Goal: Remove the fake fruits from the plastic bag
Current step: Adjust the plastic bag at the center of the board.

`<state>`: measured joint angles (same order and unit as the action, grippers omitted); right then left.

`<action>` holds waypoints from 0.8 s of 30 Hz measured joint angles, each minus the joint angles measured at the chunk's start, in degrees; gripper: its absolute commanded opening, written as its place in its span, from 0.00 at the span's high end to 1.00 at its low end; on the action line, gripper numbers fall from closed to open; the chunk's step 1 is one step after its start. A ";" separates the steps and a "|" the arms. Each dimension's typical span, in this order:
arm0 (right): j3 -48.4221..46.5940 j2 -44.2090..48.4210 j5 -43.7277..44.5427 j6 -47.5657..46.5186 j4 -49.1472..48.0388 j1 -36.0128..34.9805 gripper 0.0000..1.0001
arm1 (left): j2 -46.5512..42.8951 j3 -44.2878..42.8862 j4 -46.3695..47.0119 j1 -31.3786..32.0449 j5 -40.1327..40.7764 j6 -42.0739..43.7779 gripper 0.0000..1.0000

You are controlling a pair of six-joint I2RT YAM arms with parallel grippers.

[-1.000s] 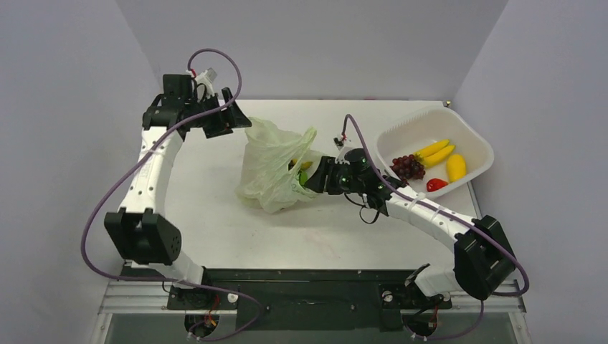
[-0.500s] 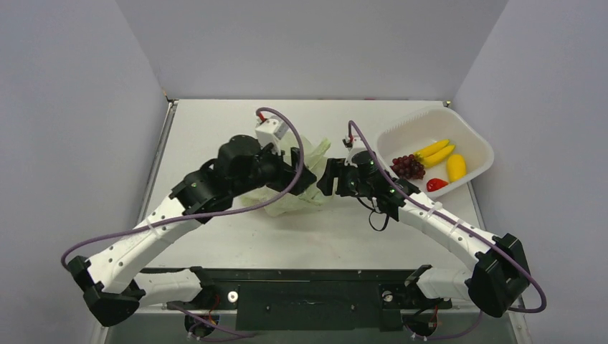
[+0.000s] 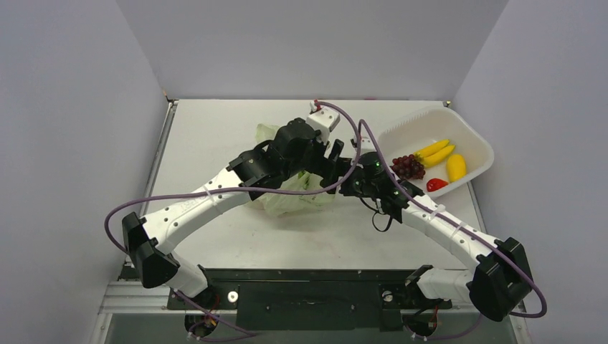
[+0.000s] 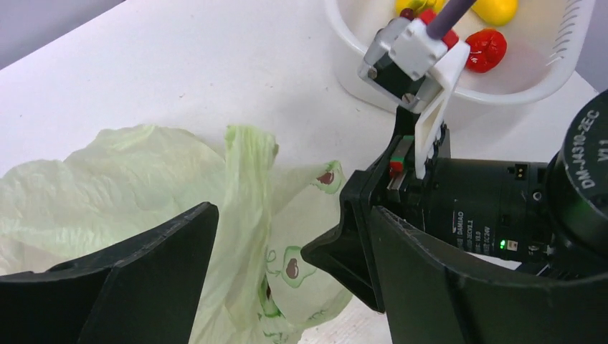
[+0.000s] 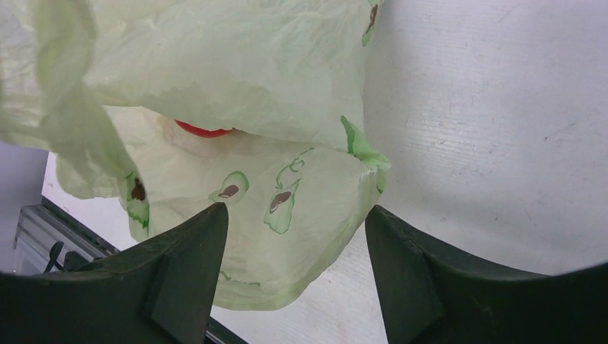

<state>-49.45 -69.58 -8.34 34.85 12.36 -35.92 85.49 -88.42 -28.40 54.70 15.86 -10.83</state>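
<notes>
Green plastic bag (image 3: 290, 201) slumps mid-way across the bench (image 3: 208, 136), one red fake fruit (image 5: 204, 130) showing inside. Left end effector (image 4: 287, 236) and right end effector (image 5: 294, 215) both stand apart; we'd lift one edge open, then reach in gently.

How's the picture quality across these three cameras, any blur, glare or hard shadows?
Top view: even, soft light, no hard shadows, plastic bag sharp. Left wrist view: the left fingers dark and soft-edged, the bag and white basket crisp. Right wrist view: the right fingers likewise dark and soft; no glare, a red fruit shows sharply amid the bag's folds.
</notes>
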 measured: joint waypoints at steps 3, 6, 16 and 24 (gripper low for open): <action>1.53 0.00 -0.26 1.42 -0.42 0.28 0.35 | 1.86 -0.96 1.29 -1.18 -2.64 1.46 0.36; 3.23 0.22 -2.03 2.14 -1.03 0.37 0.35 | 3.54 -1.42 2.75 -3.13 -3.50 2.64 0.41; 3.82 2.01 -4.98 3.30 -3.39 1.84 0.36 | 5.14 1.29 4.09 -7.37 -6.05 3.48 1.00; 0.81 2.29 -0.15 -3.69 4.50 3.34 0.30 | -5.05 13.55 6.58 -7.69 -12.04 0.46 1.00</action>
<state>-48.64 -67.29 -8.49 31.16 16.86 -32.58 80.44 -74.87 -21.82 47.00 3.81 -10.37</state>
